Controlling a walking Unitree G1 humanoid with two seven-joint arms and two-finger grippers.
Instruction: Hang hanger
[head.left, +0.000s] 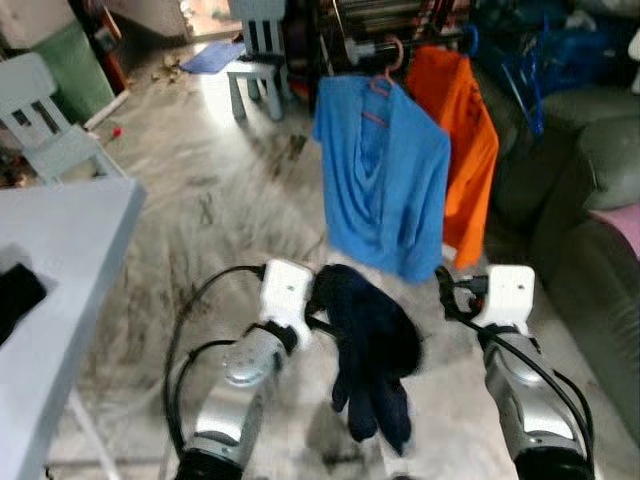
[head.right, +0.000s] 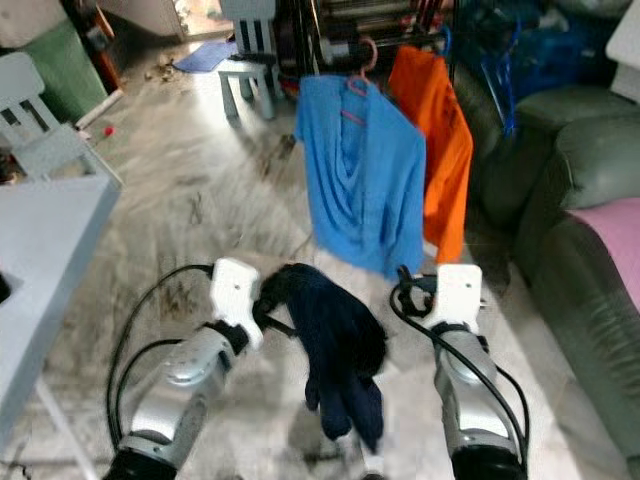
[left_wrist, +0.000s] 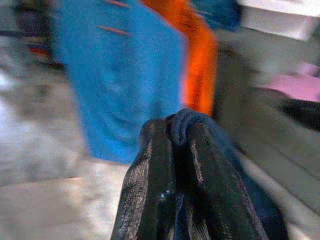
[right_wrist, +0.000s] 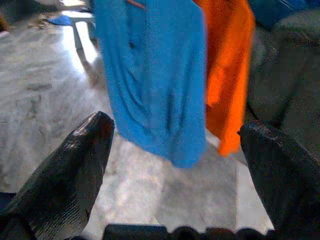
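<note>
Your left gripper (left_wrist: 175, 165) is clamped on the dark navy garment (head.left: 372, 345), hanging limp between both arms; it's soft and light, so hold its bunched top. Right gripper (right_wrist: 175, 165) spread, empty

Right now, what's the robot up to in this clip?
The left gripper is shut on a dark navy garment that dangles in front of the robot. The right gripper is open and holds nothing. Ahead, a blue shirt on a pink hanger and an orange garment already hang on a rack beside a dark sofa.
</note>
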